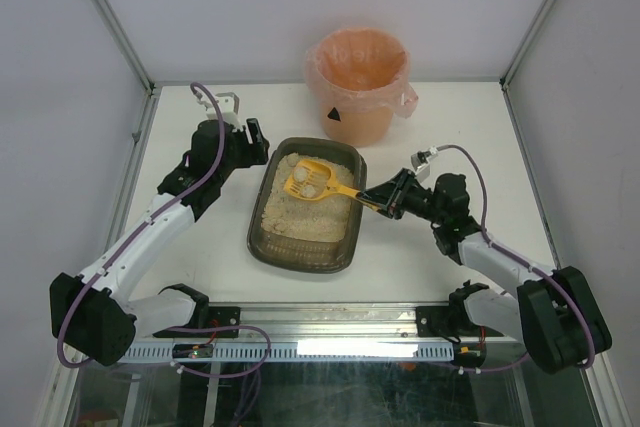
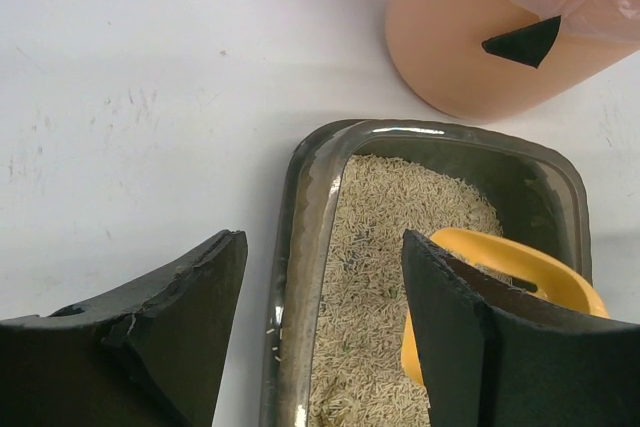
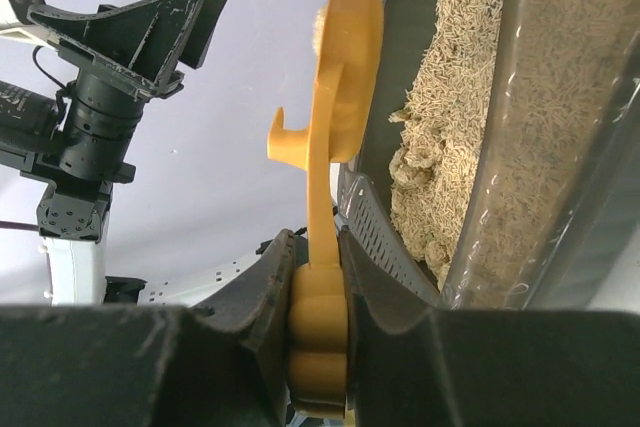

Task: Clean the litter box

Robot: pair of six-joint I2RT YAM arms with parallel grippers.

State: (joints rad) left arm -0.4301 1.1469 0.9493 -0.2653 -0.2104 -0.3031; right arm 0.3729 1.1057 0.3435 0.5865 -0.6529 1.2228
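Observation:
The litter box (image 1: 257,232) is a dark translucent tray of beige litter in mid-table. A yellow slotted scoop (image 1: 308,183) hangs over its far end with pale clumps in its bowl. My right gripper (image 1: 385,199) is shut on the scoop's handle (image 3: 318,327), to the right of the tray. My left gripper (image 1: 258,140) is at the tray's far left corner. In the left wrist view it (image 2: 322,247) stands open astride the tray's rim (image 2: 450,137), one finger (image 2: 190,317) outside and the other over the litter, touching neither. The scoop's bowl (image 2: 520,267) shows behind the inner finger.
A round orange bin (image 1: 358,82) with a pink liner stands behind the tray, close to its far edge (image 2: 480,47). Enclosure walls and metal posts ring the white table. Both arm bases sit at the near edge.

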